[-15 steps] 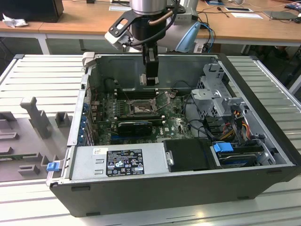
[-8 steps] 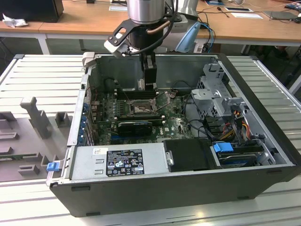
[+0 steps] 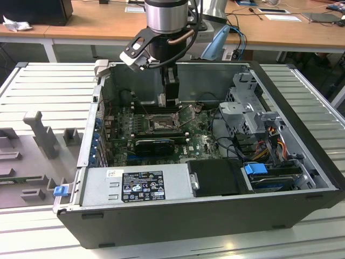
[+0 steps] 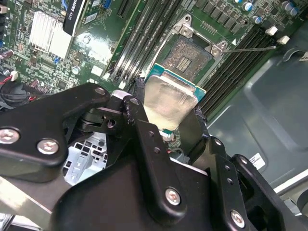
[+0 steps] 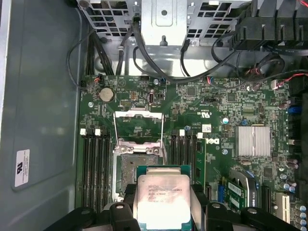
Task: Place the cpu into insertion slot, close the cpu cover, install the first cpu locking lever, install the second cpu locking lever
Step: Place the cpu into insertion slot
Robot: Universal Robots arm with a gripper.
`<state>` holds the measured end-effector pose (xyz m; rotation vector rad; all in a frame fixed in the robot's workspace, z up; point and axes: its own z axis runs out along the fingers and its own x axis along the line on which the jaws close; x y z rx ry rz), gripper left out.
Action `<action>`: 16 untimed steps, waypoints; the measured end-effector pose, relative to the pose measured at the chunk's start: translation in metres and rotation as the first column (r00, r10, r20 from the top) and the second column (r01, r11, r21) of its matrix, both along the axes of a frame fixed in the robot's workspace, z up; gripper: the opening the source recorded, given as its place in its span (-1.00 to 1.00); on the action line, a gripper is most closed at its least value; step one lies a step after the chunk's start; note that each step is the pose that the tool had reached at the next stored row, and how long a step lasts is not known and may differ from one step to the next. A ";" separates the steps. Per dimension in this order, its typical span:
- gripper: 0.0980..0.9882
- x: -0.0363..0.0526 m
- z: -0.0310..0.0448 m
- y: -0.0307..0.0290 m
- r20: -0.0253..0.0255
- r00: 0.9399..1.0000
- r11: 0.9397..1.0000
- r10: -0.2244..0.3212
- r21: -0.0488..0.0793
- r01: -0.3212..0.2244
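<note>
The black pincer (image 5: 163, 214) grips the flat square silvery-topped cpu (image 5: 161, 195) close over the square dark-centred insertion slot (image 5: 126, 168), so I'd want it squared to that slot and lowered flat

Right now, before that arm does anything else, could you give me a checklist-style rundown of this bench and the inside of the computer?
Surface: a slatted metal table carrying an open computer case.
Job's things: the cpu is held close to the insertion slot, not seated in it; the cpu cover is swung open.
Clutter: grey moulded fixtures at the exterior view's left.
Grippers: the gripper is inside the case, shut on the cpu.
Cables: black cables run beside the motherboard; coloured wires sit by the drive cage.
Surroundings: wooden desks behind the table.
</note>
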<state>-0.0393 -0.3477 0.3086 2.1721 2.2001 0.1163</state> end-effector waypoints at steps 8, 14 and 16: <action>-0.04 0.0001 -0.0054 0.0000 0.000 1.000 1.000 0.000 0.003 0.000; -0.04 0.0001 -0.0105 0.0000 0.000 1.000 1.000 0.000 0.003 0.000; -0.04 0.0001 -0.0121 0.0000 0.000 1.000 1.000 0.000 0.003 0.000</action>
